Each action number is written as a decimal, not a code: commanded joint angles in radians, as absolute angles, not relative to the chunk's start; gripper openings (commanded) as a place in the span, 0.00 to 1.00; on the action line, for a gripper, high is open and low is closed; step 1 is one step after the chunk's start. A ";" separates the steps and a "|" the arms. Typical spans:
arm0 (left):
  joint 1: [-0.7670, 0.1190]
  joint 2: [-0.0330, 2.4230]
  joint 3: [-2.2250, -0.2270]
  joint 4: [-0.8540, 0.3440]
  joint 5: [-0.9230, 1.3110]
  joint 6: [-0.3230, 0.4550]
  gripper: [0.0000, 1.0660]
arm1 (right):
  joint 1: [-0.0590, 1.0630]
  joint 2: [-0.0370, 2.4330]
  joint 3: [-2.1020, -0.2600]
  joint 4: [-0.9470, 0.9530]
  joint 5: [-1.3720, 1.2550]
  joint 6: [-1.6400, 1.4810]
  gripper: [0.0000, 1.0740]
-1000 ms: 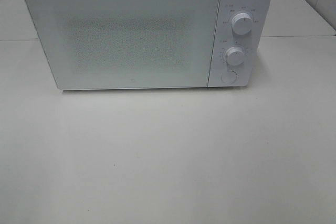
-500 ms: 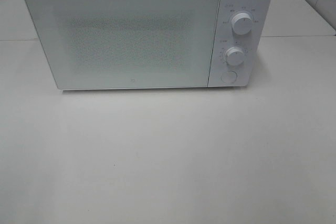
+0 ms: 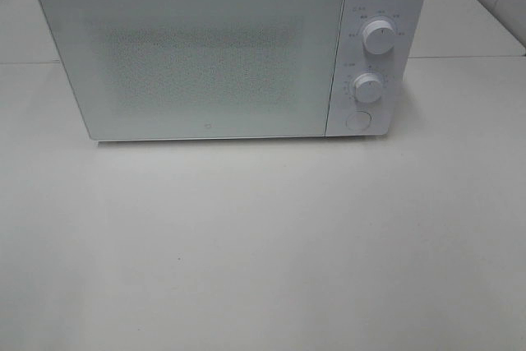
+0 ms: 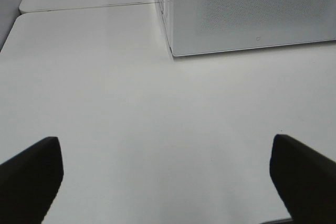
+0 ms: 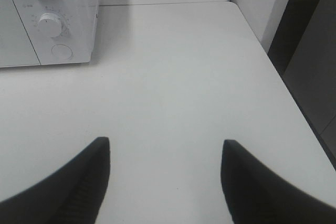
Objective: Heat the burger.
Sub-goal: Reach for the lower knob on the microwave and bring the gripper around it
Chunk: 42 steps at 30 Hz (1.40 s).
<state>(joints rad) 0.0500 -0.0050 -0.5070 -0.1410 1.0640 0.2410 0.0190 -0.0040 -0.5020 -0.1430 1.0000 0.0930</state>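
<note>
The burger is not in view in any frame. A white microwave [image 3: 230, 47] stands at the back of the white table [image 3: 263, 244] with its door shut. It has two round knobs [image 3: 379, 35] and a round button [image 3: 357, 120] on its right panel. My left gripper [image 4: 165, 174] is open and empty above the bare table, in front of the microwave's left corner [image 4: 247, 14]. My right gripper [image 5: 163, 182] is open and empty, over the table to the right of the microwave's knob panel [image 5: 50, 24]. Neither gripper shows in the exterior view.
The table's right edge [image 5: 278, 77] runs close beside the right gripper, with a dark gap and a white wall beyond it. A seam [image 4: 89, 8] divides the table behind the left gripper.
</note>
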 commanded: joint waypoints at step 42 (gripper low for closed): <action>0.043 -0.025 -0.508 -0.148 1.050 0.238 0.97 | 0.015 0.550 -0.285 -0.273 -0.386 0.082 0.67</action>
